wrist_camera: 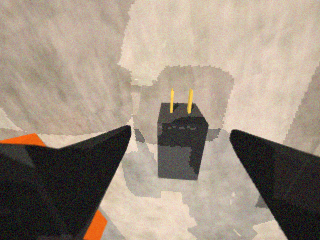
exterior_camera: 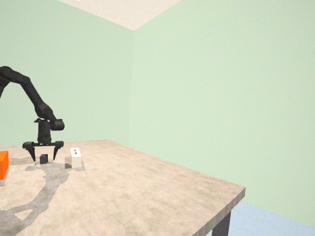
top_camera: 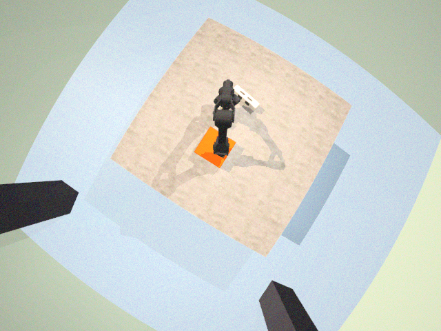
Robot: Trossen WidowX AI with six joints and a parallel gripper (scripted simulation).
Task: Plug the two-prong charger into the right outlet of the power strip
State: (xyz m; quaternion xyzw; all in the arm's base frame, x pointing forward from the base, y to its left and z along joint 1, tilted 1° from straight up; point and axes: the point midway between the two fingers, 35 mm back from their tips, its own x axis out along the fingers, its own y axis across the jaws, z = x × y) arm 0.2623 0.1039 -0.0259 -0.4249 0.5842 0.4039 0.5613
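Note:
The black charger (exterior_camera: 43,159) (wrist_camera: 179,155) rests on the table. Its two yellow prongs (wrist_camera: 190,101) point toward the top of the wrist view. My gripper (exterior_camera: 44,160) (wrist_camera: 179,131) is open and points down, with one finger on each side of the charger and a gap on both sides. The fingertips are low, near the charger's height. The white power strip (top_camera: 254,103) (exterior_camera: 77,162) stands to the right of the gripper in the exterior view, with dark openings on its top. It is out of the wrist view. The arm hides the charger in the top view.
An orange block (top_camera: 207,143) (exterior_camera: 3,164) (wrist_camera: 97,227) lies beneath the arm in the top view and left of the gripper in the exterior view. The power strip stands close beside the gripper. The table's edges (exterior_camera: 218,210) are well away from the gripper.

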